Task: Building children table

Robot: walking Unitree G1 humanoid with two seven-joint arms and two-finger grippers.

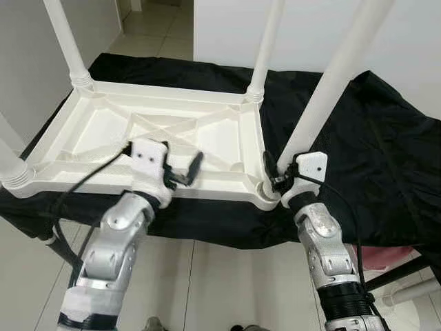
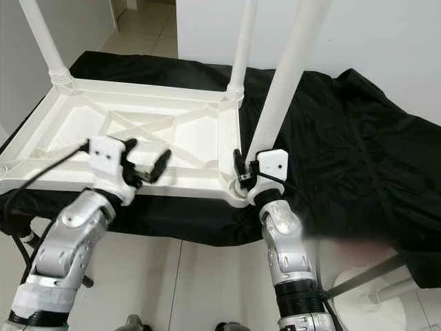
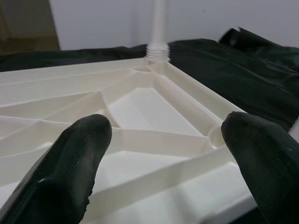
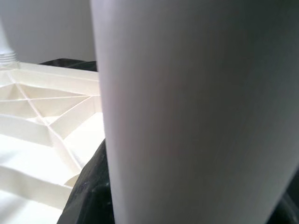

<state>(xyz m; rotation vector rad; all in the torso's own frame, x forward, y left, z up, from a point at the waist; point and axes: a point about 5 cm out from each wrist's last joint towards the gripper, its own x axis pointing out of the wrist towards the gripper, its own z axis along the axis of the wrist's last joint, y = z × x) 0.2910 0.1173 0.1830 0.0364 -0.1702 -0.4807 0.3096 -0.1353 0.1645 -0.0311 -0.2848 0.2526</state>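
Right gripper (image 1: 279, 171) is clamping the near-right leg (image 1: 324, 103) low down, just above its socket at the near-right corner of the upturned tabletop (image 1: 103, 131). In the left eye view that leg is leaning up and away to the right, long axis tilted, not square to the top like the two far legs (image 1: 265, 48). The tabletop is lying underside up on a black cloth (image 1: 358, 138) covering the bench. Left gripper (image 1: 185, 172) is hovering over the near rim w/ fingers apart, holding nothing, pointing across toward the right corner.

Right eye view: same layout. Right gripper (image 2: 247, 171) is sitting at the leg base, touching it; left gripper (image 2: 153, 167) is staying clear of the rim, jaws spread. Near-left leg is also standing at the left edge.

Left wrist view: two black fingertips (image 3: 79, 158) are well apart, ribbed underside between & beyond them, a far leg (image 3: 158, 28) upright at the far corner.

Right wrist view: the leg (image 4: 187, 112) is right up against the lens, dark finger bulk hugging its side, ribs of the top off to one side.

Judgement: the leg probably isn't seated yet. Next move turns on swinging its axis upright over the socket directly below the right gripper; right arm is the nearer one, left could brace the rim.
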